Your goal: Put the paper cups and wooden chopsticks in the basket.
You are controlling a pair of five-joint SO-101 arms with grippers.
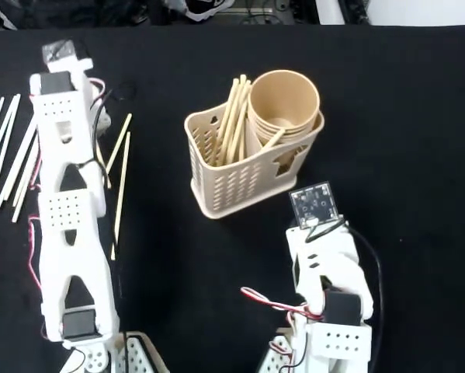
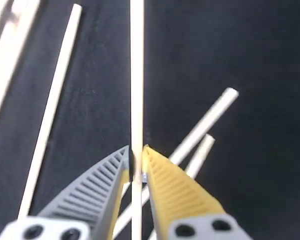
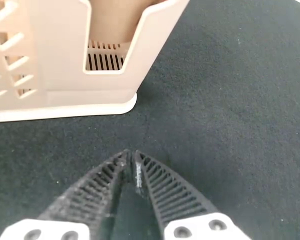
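Observation:
A beige slotted basket (image 1: 236, 183) stands mid-table and holds stacked paper cups (image 1: 284, 99) and several wooden chopsticks (image 1: 232, 116). Loose chopsticks lie far left (image 1: 5, 151), and two more (image 1: 122, 175) lie beside the left arm (image 1: 65, 210). My left gripper (image 2: 137, 152) is shut on one chopstick (image 2: 136, 75) low over the black cloth, with other chopsticks (image 2: 52, 110) (image 2: 205, 122) lying around it. My right gripper (image 3: 131, 155) is shut with nothing in it, just in front of the basket (image 3: 64, 95); its arm (image 1: 325, 272) is near the front edge.
A black cloth (image 1: 403, 140) covers the table, with free room to the right of the basket. Red and black cables (image 1: 267, 299) trail from the right arm's base. The left arm stretches along the table's left side over some chopsticks.

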